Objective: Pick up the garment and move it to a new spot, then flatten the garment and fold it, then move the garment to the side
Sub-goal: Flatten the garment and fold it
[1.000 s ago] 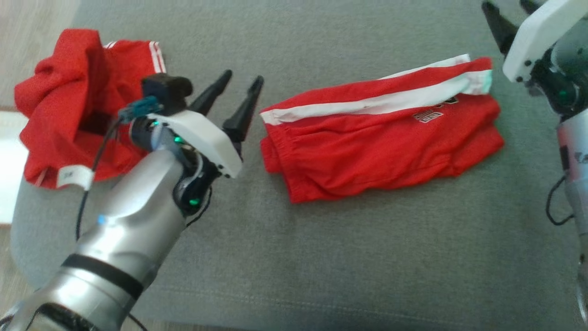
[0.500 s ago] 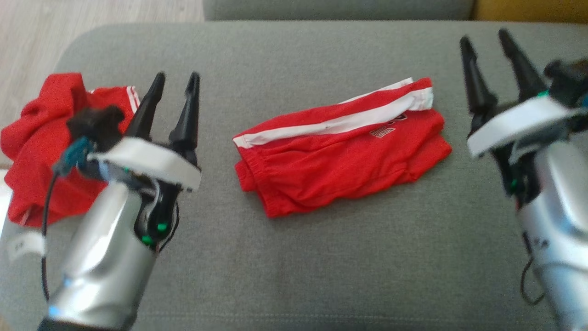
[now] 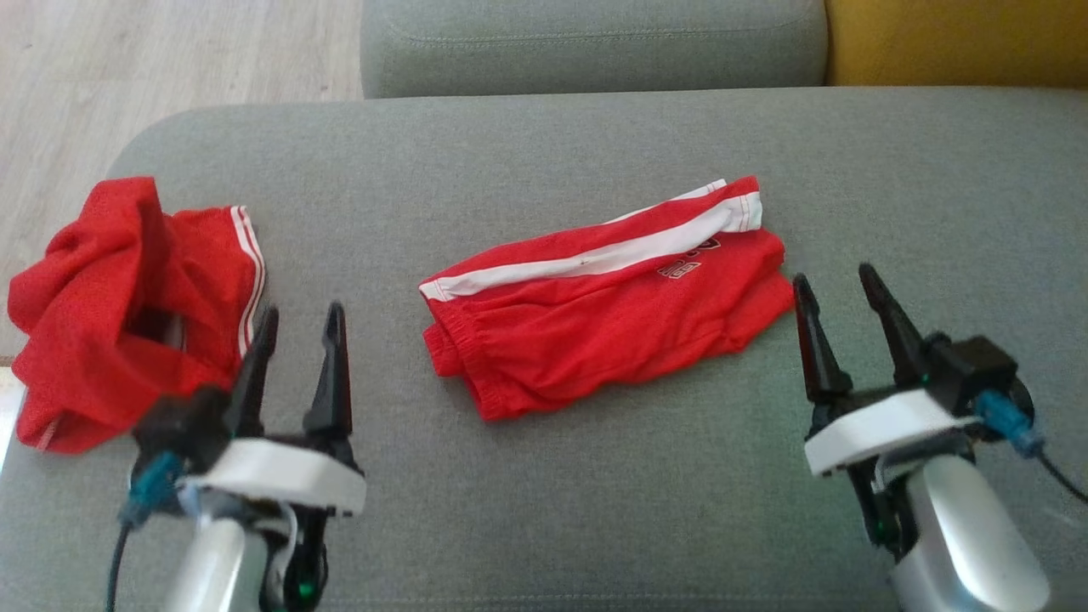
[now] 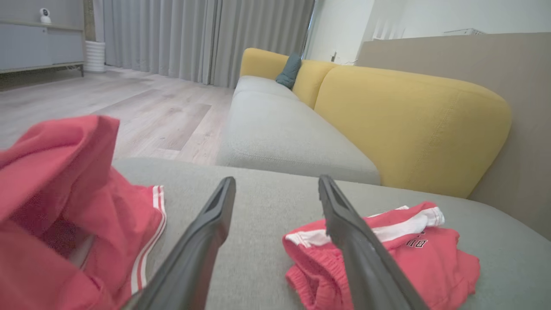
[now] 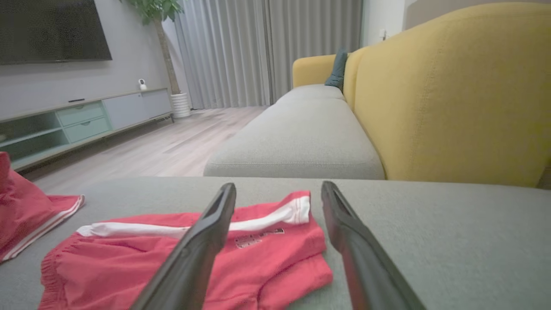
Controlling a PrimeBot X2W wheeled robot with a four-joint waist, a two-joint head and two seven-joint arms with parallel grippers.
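Folded red shorts (image 3: 595,331), white side stripe along the far edge, small dark print near the right end, too small to read: lying flat at the middle of the grey seat cushion (image 3: 595,510). Crumpled red garment (image 3: 102,323), white-striped hem: heaped at the cushion's left edge. Left gripper (image 3: 303,310): near left, jaws wide, empty, just right of the heap. Right gripper (image 3: 833,276): near right, jaws wide, empty, fingertips just beside the shorts' right end, apparently clear of the cloth. Yellow backrest (image 3: 952,42): far right. Wood floor (image 3: 170,68): far left.

Grey cushion (image 3: 595,510), folded red shorts (image 3: 595,340) centred, crumpled red garment (image 3: 102,323) left
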